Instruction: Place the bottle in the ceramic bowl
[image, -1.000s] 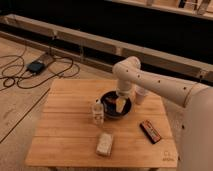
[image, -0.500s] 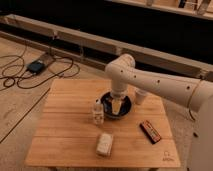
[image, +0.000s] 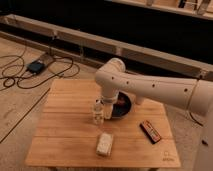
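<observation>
1. Nearest edge of the bench (image: 65, 145): beige block (image: 104, 143) at approx 6 o'clock from bench centre. Not a task obj, lying flat.
2. Dark flat bar (image: 150, 131) at approx 4 o'clock, well apart from the rest.
3. Bottle (image: 98, 111) stands upright on the wood near bench centre, at 9 o'clock of the ceramic bowl (image: 125, 109) and just outside its rim. So not in the bowl yet.
4. Hand (image: 107, 105) is well up, betw bottle and bowl, just beside the bottle at its 3 o'clock. Can't tell how far open it is or whether it has hold of anything; contact w/ bottle unclear.
5. Bowl sits right of centre, partly hidden by the arm (image: 150, 87). The visible part holds a reddish-brown item.
6. Progress, my read: reach/approach stage. Grasp, lift, carry to 3 o'clock over the rim and release all left.
7. Far: cables and a black box (image: 36, 66) on the floor at 10 o'clock.
</observation>
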